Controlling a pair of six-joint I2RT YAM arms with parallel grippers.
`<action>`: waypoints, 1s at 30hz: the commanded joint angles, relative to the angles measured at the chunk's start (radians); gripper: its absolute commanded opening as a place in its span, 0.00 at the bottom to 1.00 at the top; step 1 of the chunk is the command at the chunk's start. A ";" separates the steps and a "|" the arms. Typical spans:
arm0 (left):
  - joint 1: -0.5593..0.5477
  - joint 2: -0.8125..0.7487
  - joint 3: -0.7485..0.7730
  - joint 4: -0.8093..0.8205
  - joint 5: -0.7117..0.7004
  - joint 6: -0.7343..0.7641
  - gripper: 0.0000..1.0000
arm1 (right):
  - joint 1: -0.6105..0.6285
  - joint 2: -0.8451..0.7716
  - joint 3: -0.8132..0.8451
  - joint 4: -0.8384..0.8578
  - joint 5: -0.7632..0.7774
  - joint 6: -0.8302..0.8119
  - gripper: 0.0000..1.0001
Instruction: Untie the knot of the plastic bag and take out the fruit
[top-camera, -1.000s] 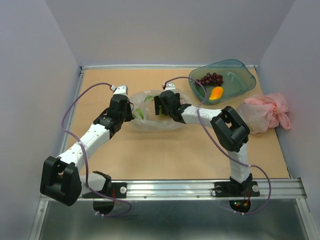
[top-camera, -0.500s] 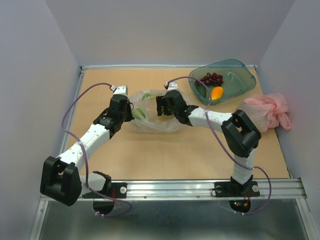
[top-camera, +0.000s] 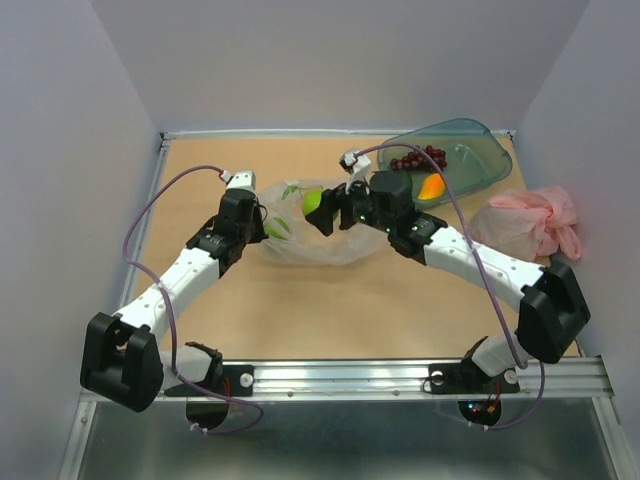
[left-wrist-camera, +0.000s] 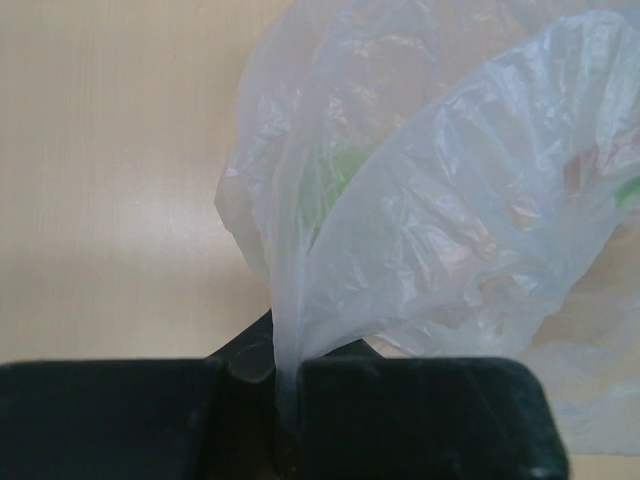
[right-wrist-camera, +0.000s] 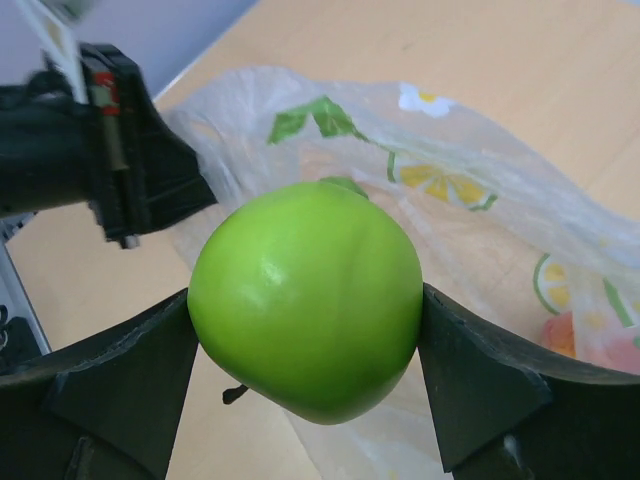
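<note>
R gripper (right-wrist-camera: 305, 335) was down in the plastic bag (top-camera: 300, 245) 1 s ago. It is now raised above the bag mouth, jaws part-closed on a green round fruit (right-wrist-camera: 305, 310). L gripper (left-wrist-camera: 287, 395) is clamped on a gathered edge of the bag, posn unchanged. Grape bunch (top-camera: 420, 157) and mango-like fruit (top-camera: 432, 186) lie in the teal tray (top-camera: 480, 152). Assessment: bag is open, extraction partly done; next step is transfer to the tray.

Soft, even light fell from above; the table (top-camera: 300, 300) carried only faint, diffuse shadows. The top view was sharp. The left wrist view was pale, the plastic bag (left-wrist-camera: 450, 200) nearly washed out. In the right wrist view the green fruit (right-wrist-camera: 305, 300) showed a dull highlight, the far left corner blurred.
</note>
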 joint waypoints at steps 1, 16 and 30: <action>0.002 -0.016 0.003 0.018 0.002 0.003 0.00 | 0.001 -0.119 0.004 0.054 -0.021 -0.052 0.27; 0.002 -0.027 0.001 0.017 0.010 0.005 0.00 | -0.468 0.012 0.110 0.066 0.635 0.051 0.30; 0.000 -0.010 0.001 0.017 0.008 0.006 0.00 | -0.726 0.489 0.456 0.101 0.621 0.102 0.57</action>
